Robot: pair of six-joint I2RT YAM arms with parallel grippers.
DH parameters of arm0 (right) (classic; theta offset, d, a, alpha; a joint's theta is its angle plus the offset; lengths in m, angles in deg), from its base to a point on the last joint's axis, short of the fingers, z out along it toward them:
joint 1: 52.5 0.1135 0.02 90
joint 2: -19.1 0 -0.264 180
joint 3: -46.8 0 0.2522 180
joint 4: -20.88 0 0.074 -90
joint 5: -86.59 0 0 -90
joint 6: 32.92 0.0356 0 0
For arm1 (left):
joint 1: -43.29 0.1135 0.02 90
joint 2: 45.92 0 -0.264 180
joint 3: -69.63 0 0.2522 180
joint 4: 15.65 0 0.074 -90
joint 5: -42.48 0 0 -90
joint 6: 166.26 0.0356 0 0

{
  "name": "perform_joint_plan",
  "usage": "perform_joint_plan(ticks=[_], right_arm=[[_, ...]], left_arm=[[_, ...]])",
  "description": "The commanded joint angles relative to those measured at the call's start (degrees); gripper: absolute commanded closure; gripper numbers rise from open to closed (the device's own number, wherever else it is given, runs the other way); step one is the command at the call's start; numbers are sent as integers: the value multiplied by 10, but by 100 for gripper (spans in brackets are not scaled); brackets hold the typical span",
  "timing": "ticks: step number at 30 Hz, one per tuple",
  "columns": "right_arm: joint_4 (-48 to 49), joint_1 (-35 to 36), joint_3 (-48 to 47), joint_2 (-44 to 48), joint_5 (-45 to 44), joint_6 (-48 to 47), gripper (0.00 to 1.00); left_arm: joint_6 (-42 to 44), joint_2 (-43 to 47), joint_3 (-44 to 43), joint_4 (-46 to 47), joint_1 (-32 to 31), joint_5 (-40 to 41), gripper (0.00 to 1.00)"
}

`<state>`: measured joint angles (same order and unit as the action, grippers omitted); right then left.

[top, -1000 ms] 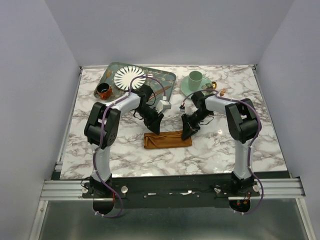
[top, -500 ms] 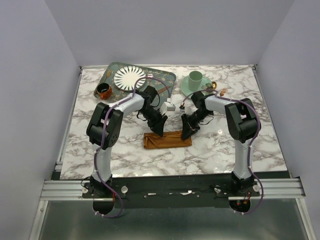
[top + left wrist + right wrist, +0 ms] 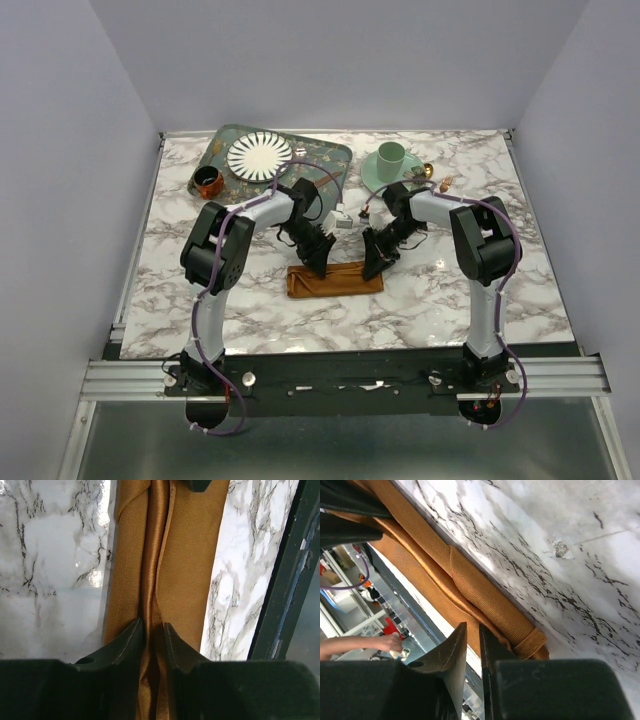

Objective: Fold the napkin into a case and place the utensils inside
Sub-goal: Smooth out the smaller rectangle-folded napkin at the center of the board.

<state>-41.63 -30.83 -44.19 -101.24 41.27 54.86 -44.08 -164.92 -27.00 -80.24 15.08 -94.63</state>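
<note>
Top view: the napkin (image 3: 335,281) lies on the marble worktop (image 3: 480,300), folded into 1 long narrow rust-orange strip that runs left to right between the 2 arms, near the middle of the surface. The left pincer (image 3: 152,629) comes down on the strip's far long edge, left of its middle; the right pincer (image 3: 473,631) comes down at the strip's right end.

Left wrist view: a shiny raised ridge of cloth runs the length of the strip, and the 2 dark fingers (image 3: 131,641) stand on either side of it, so the pincer is still closing on this fold with only the ridge's thickness between its tips.

Right wrist view: the jaws stand almost together, leaving a thin slit, and the long edge of the cloth reaches into that slit close to the strip's rolled end; the hold appears to take in only a thin layer.

Background, top view: the utensils (image 3: 438,177) show as small gold pieces at the far right beside a green cup (image 3: 391,154) on its saucer (image 3: 372,172), well apart from the napkin. At far left a patterned tray (image 3: 222,140) carries a white ribbed plate (image 3: 259,155), with a copper cup (image 3: 207,182) just beside it
</note>
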Motion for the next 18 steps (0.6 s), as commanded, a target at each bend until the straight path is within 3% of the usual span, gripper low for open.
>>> perform_joint_plan(ticks=[1, 8, 18], right_arm=[[29, 4, 23, -17, -29, -36, 76], [28, 11, 55, 4, -12, -46, 76], [-13, 11, 1, 12, -6, -69, 76]], left_arm=[[10, 14, 19, -1, -7, -5, 73], [-23, 49, 69, 20, -11, -28, 84], [-38, 48, 21, 4, -9, -32, 98]])
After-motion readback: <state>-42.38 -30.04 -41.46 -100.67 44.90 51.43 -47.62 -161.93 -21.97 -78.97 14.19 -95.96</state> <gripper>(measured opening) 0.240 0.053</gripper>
